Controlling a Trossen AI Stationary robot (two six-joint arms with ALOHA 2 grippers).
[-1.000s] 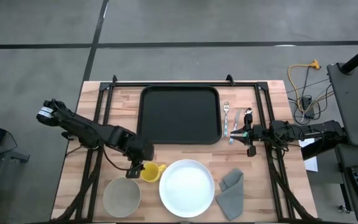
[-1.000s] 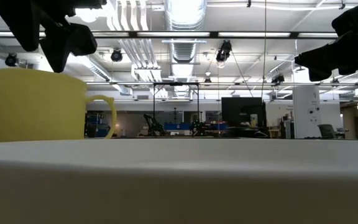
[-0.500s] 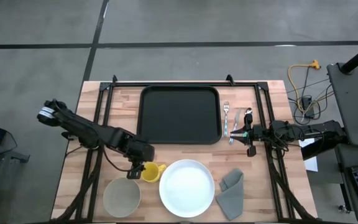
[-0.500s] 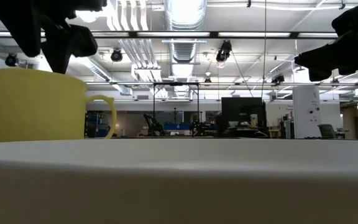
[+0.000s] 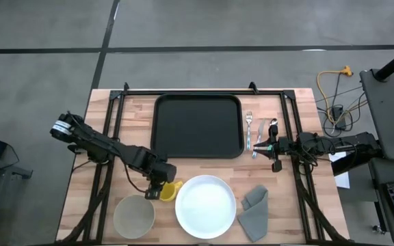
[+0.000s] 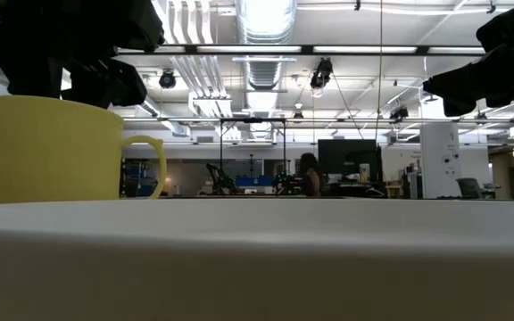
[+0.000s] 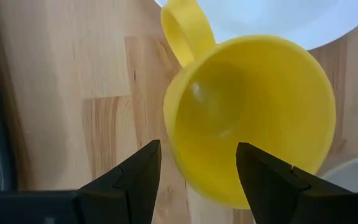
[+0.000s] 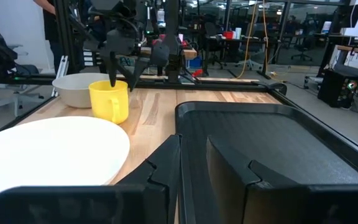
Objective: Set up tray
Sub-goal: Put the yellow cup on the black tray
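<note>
The left gripper [image 5: 157,192] sits low and left of centre in the high view, directly over the yellow cup [image 5: 167,190], its fingers [image 7: 132,180] about half open and straddling the cup's wall: in the left wrist view one finger stands outside the rim and the other over the hollow, with nothing clamped yet. The cup's handle [image 7: 185,30] points away from the fingers toward the white plate [image 5: 205,206], which lies just beside the cup at the lower centre; a pale bowl [image 5: 134,216] sits just below and left of the gripper.

From the gripper the tray [image 5: 198,126] lies up and to the right, near but not touching, filling the upper centre of the frame, long axis running left to right. I judge the coming move to be a pinch on the cup's wall and a carry up-right onto the tray.

The right gripper [image 5: 273,146] waits at the right of the tray, beside the cutlery [image 5: 254,133], fingers close together with nothing visibly between them; it is the nearer one to the tray.

The tray is flat, black, rectangular with rounded corners and a low rim, and bare.
</note>
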